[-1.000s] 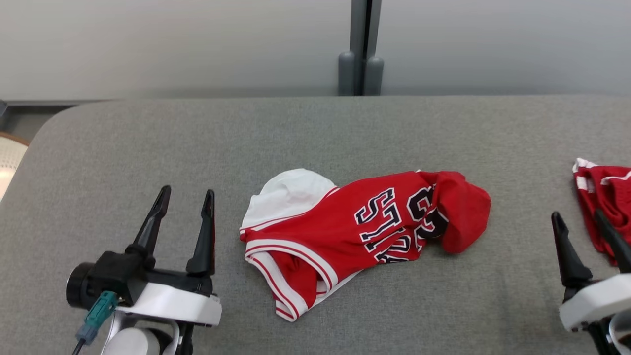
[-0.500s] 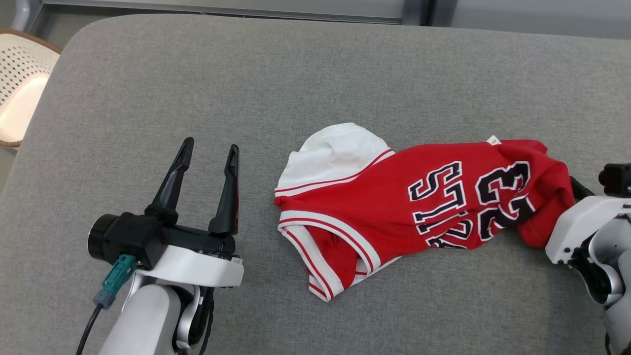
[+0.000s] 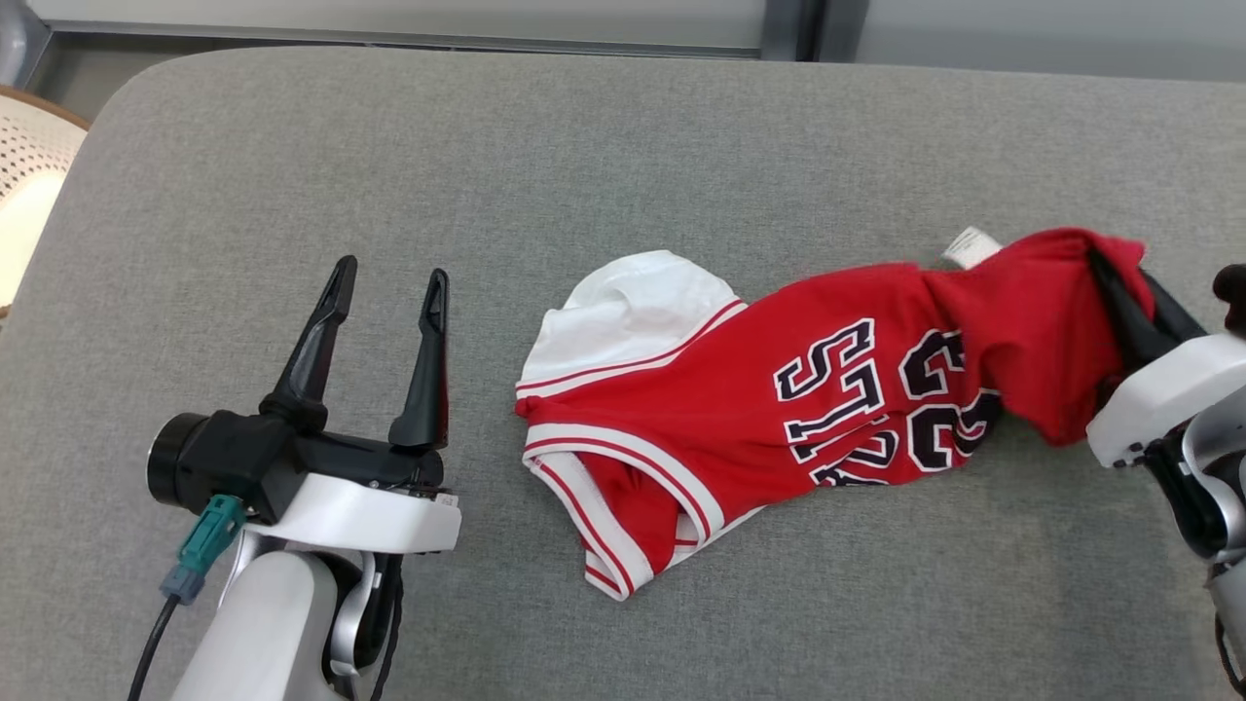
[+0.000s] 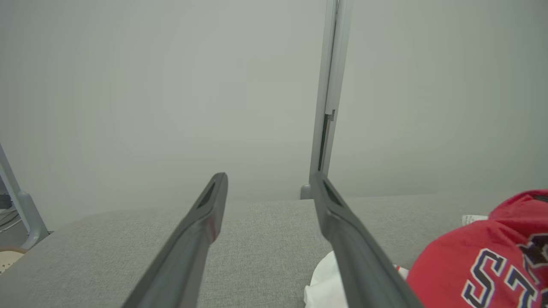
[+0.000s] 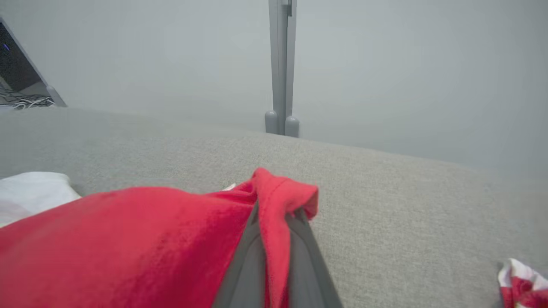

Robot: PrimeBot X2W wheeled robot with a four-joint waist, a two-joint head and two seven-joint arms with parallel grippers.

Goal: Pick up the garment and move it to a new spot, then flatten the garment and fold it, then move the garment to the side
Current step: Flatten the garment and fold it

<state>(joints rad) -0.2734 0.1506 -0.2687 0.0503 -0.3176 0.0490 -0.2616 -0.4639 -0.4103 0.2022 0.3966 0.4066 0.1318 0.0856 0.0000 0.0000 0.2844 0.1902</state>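
Grey upholstery (image 3: 623, 146) carries the red basketball jersey (image 3: 740, 428), crumpled at centre-right. The right gripper (image 3: 1119, 277) is clenched on its raised right end (only a thin pinch of cloth). The left gripper (image 3: 391, 271) stands spread and empty, just left of it. The risk is that this small bite slips as the trailing cloth drags.

The tips of your right claw (image 3: 1119, 271) are buried in the red cloth of the garment (image 3: 720, 428), so you can't see them. Its lower row of lettering is partly creased and unreadable. The right wrist view's corner cuts off a second red-and-white cloth (image 5: 523, 283), and the head view's left edge a pale basket (image 3: 24, 185).
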